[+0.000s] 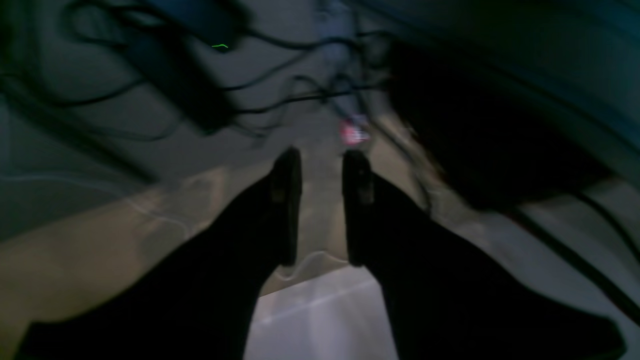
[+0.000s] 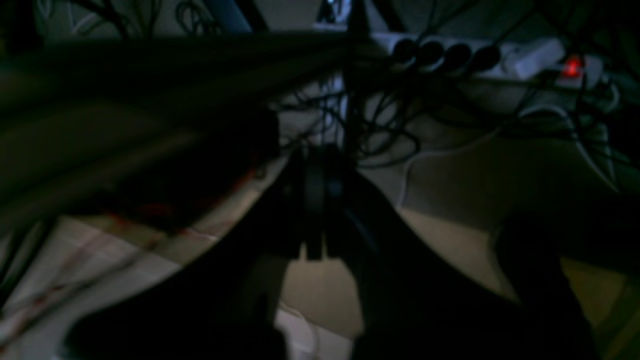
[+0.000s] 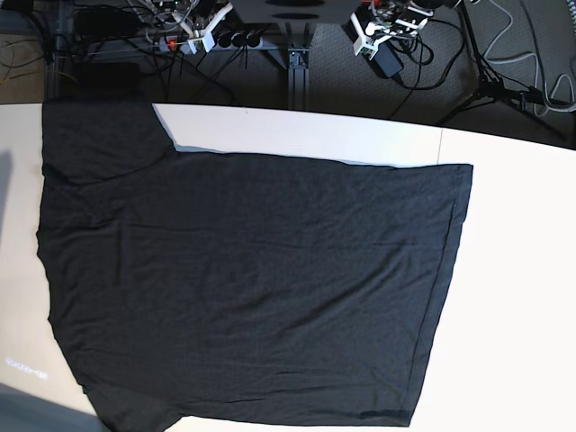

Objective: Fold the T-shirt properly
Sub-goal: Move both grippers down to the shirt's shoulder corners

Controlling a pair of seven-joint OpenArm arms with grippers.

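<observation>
The black T-shirt (image 3: 243, 288) lies spread flat on the white table (image 3: 513, 270), plain side up. One sleeve (image 3: 99, 135) is at the far left and the straight hem (image 3: 454, 270) faces right. Both arms show at the top edge of the base view. In the left wrist view my left gripper (image 1: 321, 160) is open, with nothing between its two dark fingers, and points at the floor and cables. In the right wrist view my right gripper (image 2: 316, 170) has its fingers pressed together, shut on nothing I can make out. Both wrist views are dim and blurred.
Behind the table are a power strip (image 3: 225, 38), tangled cables (image 3: 396, 54) and a tripod leg (image 3: 490, 81). The right wrist view shows the power strip (image 2: 475, 57) with a red light. A dark blurred mass (image 1: 475, 140) fills the right of the left wrist view.
</observation>
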